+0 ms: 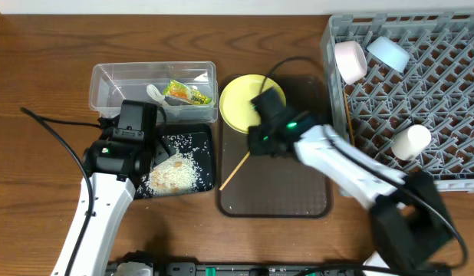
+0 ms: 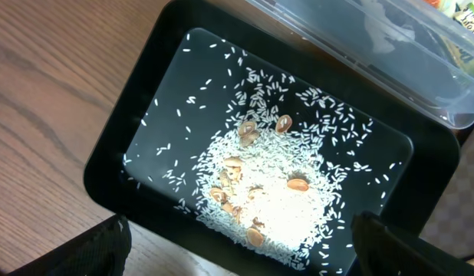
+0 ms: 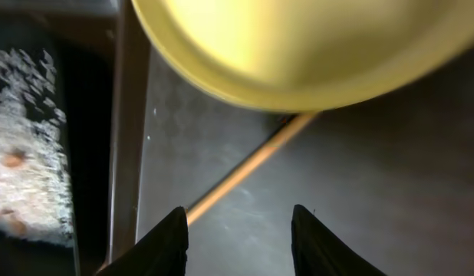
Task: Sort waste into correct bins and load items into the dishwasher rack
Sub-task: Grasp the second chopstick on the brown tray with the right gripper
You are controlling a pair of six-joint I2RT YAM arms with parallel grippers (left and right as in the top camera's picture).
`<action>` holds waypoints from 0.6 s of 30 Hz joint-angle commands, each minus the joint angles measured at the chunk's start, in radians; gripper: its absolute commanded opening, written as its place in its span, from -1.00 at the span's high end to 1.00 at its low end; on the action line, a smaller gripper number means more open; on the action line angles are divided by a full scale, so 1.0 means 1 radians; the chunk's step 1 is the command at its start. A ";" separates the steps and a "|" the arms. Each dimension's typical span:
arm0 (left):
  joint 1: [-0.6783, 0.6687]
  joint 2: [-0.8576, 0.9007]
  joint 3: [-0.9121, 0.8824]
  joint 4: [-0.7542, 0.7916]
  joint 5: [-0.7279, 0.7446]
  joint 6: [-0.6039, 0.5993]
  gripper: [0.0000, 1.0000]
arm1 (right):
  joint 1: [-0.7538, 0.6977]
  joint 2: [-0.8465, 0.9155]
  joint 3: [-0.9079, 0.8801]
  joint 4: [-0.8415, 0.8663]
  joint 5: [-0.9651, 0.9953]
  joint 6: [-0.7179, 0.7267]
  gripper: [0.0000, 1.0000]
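Observation:
The rice grains (image 1: 174,173) lie heaped in the black tray (image 1: 206,153), also in the left wrist view (image 2: 260,192). My left gripper (image 2: 237,245) hovers open over that tray (image 2: 114,165). The snack wrapper (image 1: 186,94) and the white scrap (image 1: 155,93) lie in the clear tub (image 1: 106,77). The yellow plate (image 1: 238,98) and one chopstick (image 1: 235,170) rest on the brown serving tray. My right gripper (image 3: 238,234) is open above the chopstick (image 3: 248,167), near the plate (image 3: 298,46). The rack (image 1: 452,115) holds the light-blue bowl (image 1: 388,52), the pale pink bowl (image 1: 350,61) and the cup (image 1: 410,141).
The brown serving tray (image 1: 298,192) lies between the black tray and the rack. A second chopstick (image 1: 348,123) lies along the rack's left edge. A black cable (image 1: 57,138) runs across the left table.

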State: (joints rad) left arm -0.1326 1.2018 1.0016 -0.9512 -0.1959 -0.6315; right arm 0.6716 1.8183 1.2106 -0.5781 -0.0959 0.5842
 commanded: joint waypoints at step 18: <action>0.005 0.002 0.017 -0.018 -0.026 0.002 -0.87 | 0.034 0.132 0.002 -0.099 0.132 0.127 0.80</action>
State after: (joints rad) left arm -0.1326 1.2018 1.0016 -0.9630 -0.2020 -0.6315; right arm 0.7292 1.9427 1.2163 -0.6495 0.0002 0.6964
